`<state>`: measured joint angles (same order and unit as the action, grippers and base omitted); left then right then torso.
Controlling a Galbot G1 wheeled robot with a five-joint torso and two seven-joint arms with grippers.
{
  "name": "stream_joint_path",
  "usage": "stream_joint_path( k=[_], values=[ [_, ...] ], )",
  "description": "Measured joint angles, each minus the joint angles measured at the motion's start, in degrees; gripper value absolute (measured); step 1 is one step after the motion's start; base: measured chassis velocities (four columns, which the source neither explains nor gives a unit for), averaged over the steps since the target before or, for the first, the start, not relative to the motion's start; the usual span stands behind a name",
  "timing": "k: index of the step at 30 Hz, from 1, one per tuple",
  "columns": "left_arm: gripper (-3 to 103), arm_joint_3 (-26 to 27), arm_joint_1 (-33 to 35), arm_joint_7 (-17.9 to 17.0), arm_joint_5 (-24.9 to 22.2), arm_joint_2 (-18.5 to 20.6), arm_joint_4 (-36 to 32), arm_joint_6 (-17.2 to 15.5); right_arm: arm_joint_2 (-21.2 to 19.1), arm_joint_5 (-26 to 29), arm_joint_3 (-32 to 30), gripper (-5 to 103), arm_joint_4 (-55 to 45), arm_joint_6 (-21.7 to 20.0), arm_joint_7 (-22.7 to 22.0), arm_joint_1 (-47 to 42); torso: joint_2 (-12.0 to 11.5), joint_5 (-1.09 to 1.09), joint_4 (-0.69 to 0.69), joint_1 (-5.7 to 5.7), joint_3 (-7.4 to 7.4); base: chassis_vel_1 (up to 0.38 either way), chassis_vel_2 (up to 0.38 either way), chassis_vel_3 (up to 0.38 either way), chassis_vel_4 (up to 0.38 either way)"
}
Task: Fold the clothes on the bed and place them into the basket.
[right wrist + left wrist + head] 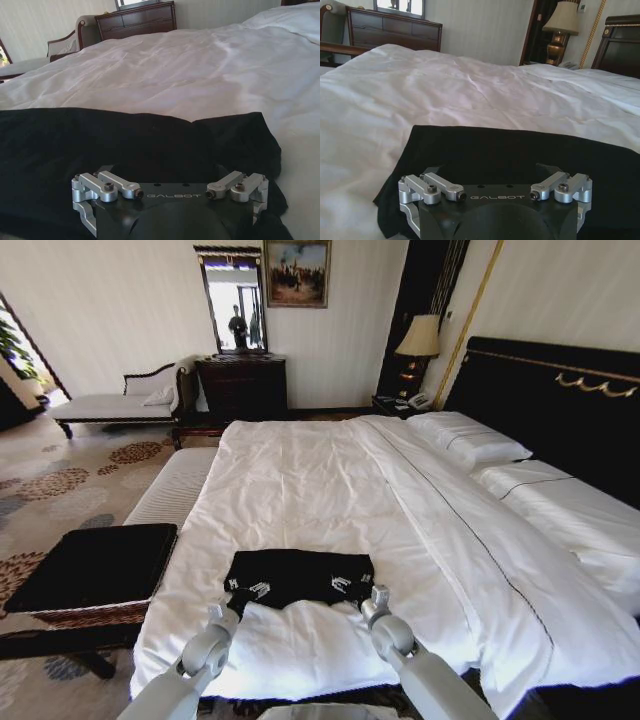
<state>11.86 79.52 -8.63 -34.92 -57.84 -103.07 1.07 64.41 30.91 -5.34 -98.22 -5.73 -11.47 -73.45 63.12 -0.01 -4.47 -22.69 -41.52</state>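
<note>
Head view: the basket (pixel 95 565) stands on a bench well to the left of the left claw (pixel 240 595), off the bed (pixel 320 480); both claws rest on the near edge of the shirt (pixel 298 575), which lies partly folded on the duvet at the foot of the bed. Left claw sits at the shirt's left corner, and from its wrist camera the black cloth (pixel 520 150) spreads just ahead of the fingers (pixel 432 186); they are open, not clenched on fabric. Right claw (pixel 352 587) sits at the right corner, cloth (pixel 130 140) again just ahead of it; it is open too. Risk, as judged here: if one claw takes only a thin pinch, the corner may slip free on a lift and the fold skew, or the duvet may be caught with it.
</note>
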Motion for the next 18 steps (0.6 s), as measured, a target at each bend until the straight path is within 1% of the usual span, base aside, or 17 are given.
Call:
stream_joint_path(
  k=[4, 5, 8, 9, 11, 13, 15, 16, 17, 18],
  values=[
    [100, 2.1, 2.7, 0.3, 1.0, 0.1, -0.8, 1.6, 0.1, -3.0, -1.8, 100, -1.3, 1.6, 0.1, -3.4, 0.0, 0.0, 0.0, 0.0, 0.0, 0.0, 0.0, 0.0, 0.0],
    [100, 2.1, 2.7, 0.3, 1.0, 0.1, -0.8, 1.6, 0.1, -3.0, -1.8, 100, -1.3, 1.6, 0.1, -3.4, 0.0, 0.0, 0.0, 0.0, 0.0, 0.0, 0.0, 0.0, 0.0],
    [100, 4.7, 5.1, 0.6, 1.3, -0.4, -2.3, 2.3, 1.6, -4.7, -4.5, 100, -1.2, 3.5, -0.1, -5.0, 0.0, 0.0, 0.01, 0.0, 0.0, 0.0, 0.0, 0.0, 0.0],
    [100, 4.7, 5.1, 0.6, 1.3, -0.4, -2.3, 2.3, 1.6, -4.7, -4.5, 100, -1.2, 3.5, -0.1, -5.0, 0.0, 0.0, 0.01, 0.0, 0.0, 0.0, 0.0, 0.0, 0.0],
    [100, 6.3, 6.6, 0.7, 1.8, -1.0, -3.6, 2.8, 2.9, -4.6, -6.4, 100, -1.7, 4.6, -1.1, -5.9, 0.0, 0.02, 0.0, 0.0, 0.0, 0.0, 0.0, 0.0, 0.0],
    [100, 8.0, 8.3, 0.7, 2.6, -1.9, -5.1, 3.2, 3.9, -2.4, -8.4, 100, -3.6, 4.8, -2.0, -7.1, 0.0, 0.01, 0.01, 0.0, 0.0, 0.0, 0.0, 0.0, 0.0],
    [100, 9.6, 10.5, 0.6, 3.8, -3.6, -6.7, 3.9, 5.3, 2.0, -11.0, 100, -6.7, 3.8, -2.3, -9.0, 0.0, 0.01, 0.01, 0.0, 0.0, 0.0, 0.0, 0.0, 0.0],
    [100, 9.6, 10.5, 0.6, 3.8, -3.6, -6.7, 3.9, 5.3, 2.0, -11.0, 100, -6.7, 3.8, -2.3, -9.0, 0.0, 0.01, 0.01, 0.0, 0.0, 0.0, 0.0, 0.0, 0.0],
    [100, 10.0, 11.3, 0.3, 4.3, -4.4, -7.2, 4.3, 5.8, 3.6, -12.0, 100, -7.6, 3.3, -2.3, -9.6, 0.0, 0.01, 0.0, 0.0, 0.0, 0.0, 0.0, 0.0, 0.0],
    [100, 10.3, 12.4, -0.1, 4.8, -5.2, -7.7, 4.9, 6.7, 6.7, -13.5, 100, -8.9, 2.5, -2.4, -10.4, 0.0, -0.01, 0.01, 0.0, 0.0, 0.0, 0.0, 0.0, 0.0]
  ],
)
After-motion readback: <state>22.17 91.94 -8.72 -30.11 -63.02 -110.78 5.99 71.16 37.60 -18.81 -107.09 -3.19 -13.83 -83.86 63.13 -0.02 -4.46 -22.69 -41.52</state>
